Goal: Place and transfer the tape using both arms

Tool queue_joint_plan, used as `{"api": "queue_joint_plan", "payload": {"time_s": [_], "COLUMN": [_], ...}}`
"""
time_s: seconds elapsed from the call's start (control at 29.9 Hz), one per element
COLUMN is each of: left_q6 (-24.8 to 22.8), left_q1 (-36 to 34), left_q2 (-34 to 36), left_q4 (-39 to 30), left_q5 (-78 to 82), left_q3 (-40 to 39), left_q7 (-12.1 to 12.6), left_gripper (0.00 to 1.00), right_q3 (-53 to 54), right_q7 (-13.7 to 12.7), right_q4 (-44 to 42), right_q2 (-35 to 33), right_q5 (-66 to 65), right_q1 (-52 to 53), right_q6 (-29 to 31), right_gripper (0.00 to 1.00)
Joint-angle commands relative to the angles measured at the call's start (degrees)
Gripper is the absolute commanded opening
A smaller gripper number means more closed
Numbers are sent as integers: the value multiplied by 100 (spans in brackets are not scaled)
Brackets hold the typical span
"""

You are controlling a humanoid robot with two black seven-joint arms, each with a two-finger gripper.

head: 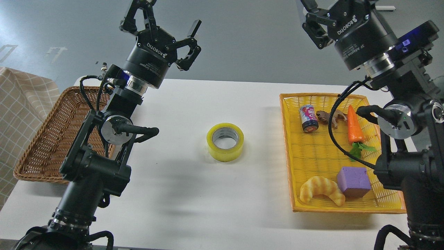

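The tape (225,141), a wide yellow translucent roll with a grey-white core, lies flat in the middle of the white table (194,208), touched by nothing. My left gripper (163,19) is raised high above the table's far left, well away from the tape, open and empty. My right gripper (327,5) is raised at the top right above the yellow tray. Its fingertips are cut off by the top edge of the view, so its state does not show.
A brown wicker basket (41,146) stands at the table's left edge. A yellow tray (312,208) at the right holds a can (308,118), a toy animal (327,116), a carrot (353,125), a croissant (321,189) and a purple block (353,180).
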Motion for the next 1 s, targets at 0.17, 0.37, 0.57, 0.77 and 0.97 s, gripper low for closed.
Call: {"api": "queue_joint_plan", "payload": {"time_s": [0.17,0.37,0.57,0.77,0.97], "left_q6": [4,-14,13,4,4], "left_q1": [-110,-101,-84,-57,-66], "left_q2": [0,0,0,0,0], "left_q4": [57,49,49,49,49], "left_q5": [8,34,26,34,43], "left_q3": [-8,-8,-17,-17,-17], "left_q7": [9,17,35,53,53], "left_gripper": [98,98,98,98,98], "right_q3": [16,7,-19,-19,-19], "right_q7": [3,12,12,12,12], "right_q4": [2,-24,-24,11,29], "right_q2": [0,0,0,0,0], "right_q5": [150,177,177,177,177], "right_q1": [-129,-129,-137,-129,-129], "right_q6": [13,21,30,30,30], "right_gripper": [100,100,100,100,100]}}
